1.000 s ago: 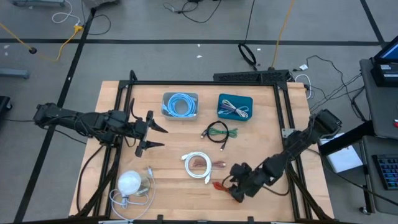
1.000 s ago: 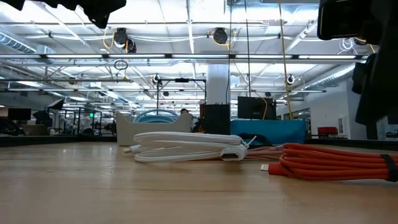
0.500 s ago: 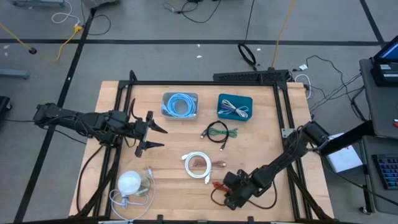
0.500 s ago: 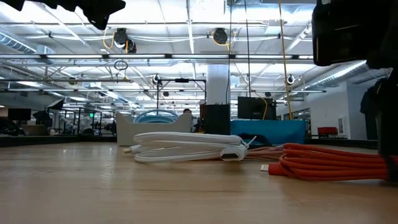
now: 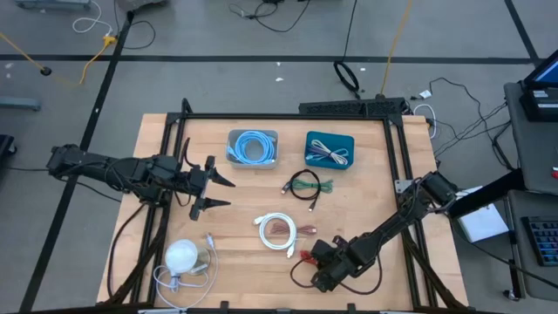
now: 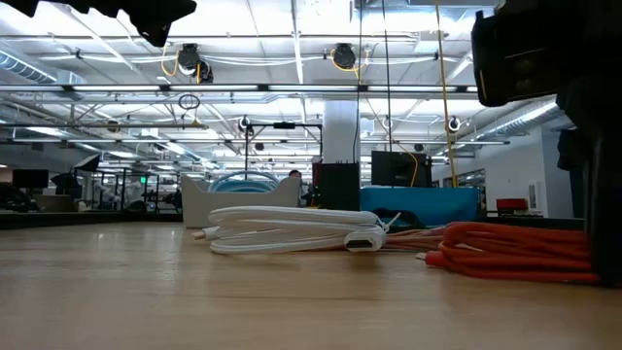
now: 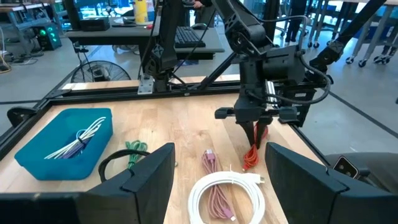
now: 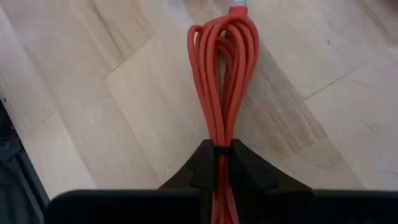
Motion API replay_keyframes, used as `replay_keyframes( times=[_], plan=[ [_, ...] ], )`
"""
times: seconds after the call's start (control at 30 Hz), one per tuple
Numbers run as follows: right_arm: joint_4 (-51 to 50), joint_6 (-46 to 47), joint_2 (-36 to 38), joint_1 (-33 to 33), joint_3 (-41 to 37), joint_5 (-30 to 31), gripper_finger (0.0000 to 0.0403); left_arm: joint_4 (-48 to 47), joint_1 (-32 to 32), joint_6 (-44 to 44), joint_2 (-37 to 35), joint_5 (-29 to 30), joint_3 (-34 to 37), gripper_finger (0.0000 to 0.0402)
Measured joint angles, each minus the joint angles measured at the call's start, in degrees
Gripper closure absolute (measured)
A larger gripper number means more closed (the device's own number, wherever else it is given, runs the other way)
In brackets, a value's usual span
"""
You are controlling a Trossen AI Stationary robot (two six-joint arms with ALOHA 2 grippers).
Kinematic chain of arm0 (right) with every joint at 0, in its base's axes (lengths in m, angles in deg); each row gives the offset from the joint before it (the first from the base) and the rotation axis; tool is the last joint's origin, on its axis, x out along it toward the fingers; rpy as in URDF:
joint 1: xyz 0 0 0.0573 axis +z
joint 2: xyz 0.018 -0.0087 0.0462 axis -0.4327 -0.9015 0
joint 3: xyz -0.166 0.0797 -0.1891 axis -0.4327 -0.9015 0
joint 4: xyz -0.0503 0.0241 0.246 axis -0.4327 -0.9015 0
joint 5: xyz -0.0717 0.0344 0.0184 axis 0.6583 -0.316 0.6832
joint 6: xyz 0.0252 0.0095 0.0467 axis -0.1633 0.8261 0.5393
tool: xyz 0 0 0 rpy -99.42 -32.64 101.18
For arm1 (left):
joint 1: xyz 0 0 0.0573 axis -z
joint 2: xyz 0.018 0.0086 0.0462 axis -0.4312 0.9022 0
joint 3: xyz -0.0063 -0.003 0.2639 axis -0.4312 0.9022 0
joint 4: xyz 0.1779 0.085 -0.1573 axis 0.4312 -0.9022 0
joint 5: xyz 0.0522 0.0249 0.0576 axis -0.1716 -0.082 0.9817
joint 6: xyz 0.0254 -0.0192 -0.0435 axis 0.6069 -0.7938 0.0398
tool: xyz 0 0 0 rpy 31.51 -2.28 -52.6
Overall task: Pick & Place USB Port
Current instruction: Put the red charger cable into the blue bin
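Observation:
A red cable bundle [image 5: 305, 258] lies on the wood table near its near edge, right of centre. It also shows as a long folded bundle [image 8: 222, 81] in the right wrist view and as a flat bundle [image 6: 505, 255] in the low view. My right gripper [image 5: 323, 267] points steeply down at the middle of the bundle and is shut on it. My left gripper [image 5: 223, 193] hovers open over the table's left part and holds nothing. In its wrist view my right gripper [image 7: 255, 132] stands over the red cable [image 7: 251, 157]. My right gripper pinches the red cable bundle between its two fingers [image 8: 245, 163], at the middle of the bundle by a dark tie [image 8: 221, 149]. Several strands lie in the pinch. The fingers come from above, slanting, and lie along the bundle. The rest of the bundle lies on the table.
A white coiled cable [image 5: 277, 232] with a pink cable inside lies left of the red one. A green-and-black cable [image 5: 307, 185] lies mid-table. At the far side stand a blue bin [image 5: 330, 150] and a grey bin of blue cable [image 5: 253, 146]. Near left sits a white round object [image 5: 181, 255].
My right gripper has sunk toward the table and shifted a little toward the left and near edges, tipping more steeply downward onto the red cable's middle. In the low view it now covers that part of the bundle. The cable still lies on the table.

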Motion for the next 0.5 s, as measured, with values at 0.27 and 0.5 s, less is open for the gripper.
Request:
replay_keyframes(
  times=[0.27, 0.5],
  plan=[
    [-34.8, -6.6, 1.1, -5.5, 10.9, 21.2, 0.0389, 0.2, 0.0, 0.1, 0.0, 0.0, 0.0, 0.0147],
    [-52.2, -14.8, 2.9, -11.0, 22.3, 33.1, 0.0389, -0.4, 0.0, 0.2, 0.0, 0.0, 0.0, 0.0147]
  ],
)
